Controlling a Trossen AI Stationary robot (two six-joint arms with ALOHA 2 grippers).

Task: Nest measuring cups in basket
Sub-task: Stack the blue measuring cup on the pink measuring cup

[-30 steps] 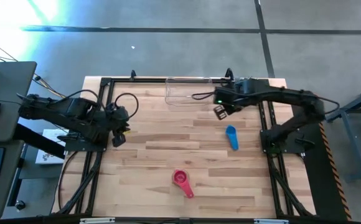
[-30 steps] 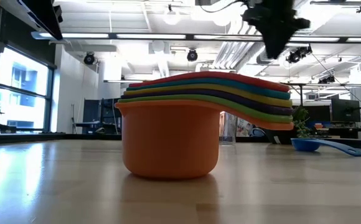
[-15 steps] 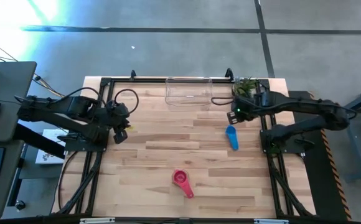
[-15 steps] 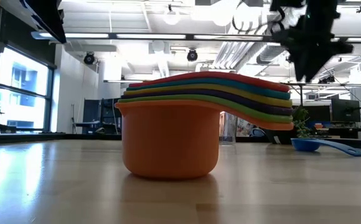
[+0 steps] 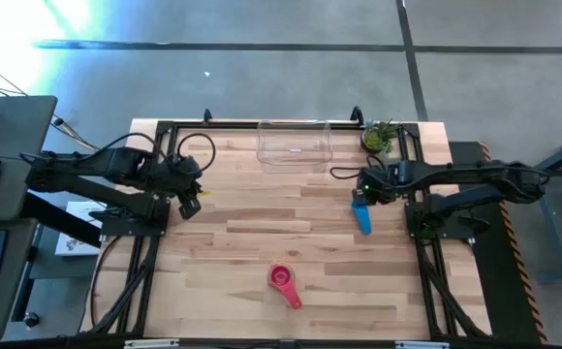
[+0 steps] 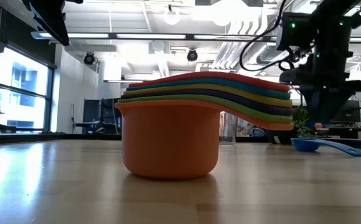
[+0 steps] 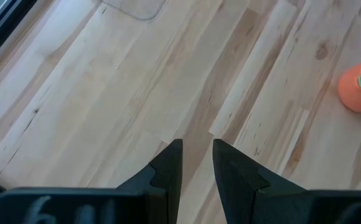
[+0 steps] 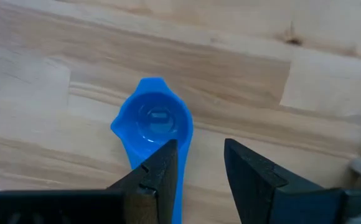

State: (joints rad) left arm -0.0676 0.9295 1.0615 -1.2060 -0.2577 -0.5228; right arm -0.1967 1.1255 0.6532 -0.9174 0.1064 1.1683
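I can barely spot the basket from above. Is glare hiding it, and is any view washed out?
High view: the clear basket shows only faint edges against the wood; bright glare sits on the floor at top left, off the table. Low view: ceiling lights and windows glare behind the nested cups. Right wrist view: the blue cup is evenly lit.

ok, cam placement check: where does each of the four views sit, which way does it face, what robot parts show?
High: overhead, looking straight down; both arms, basket, pink cup.
Low: table height, level across; nested cup stack up close, right gripper descending.
Left wrist: faces down past left gripper, empty, over bare table.
Right wrist: faces down past right gripper, open over the blue cup.
Shared: blue cup also in high and low.
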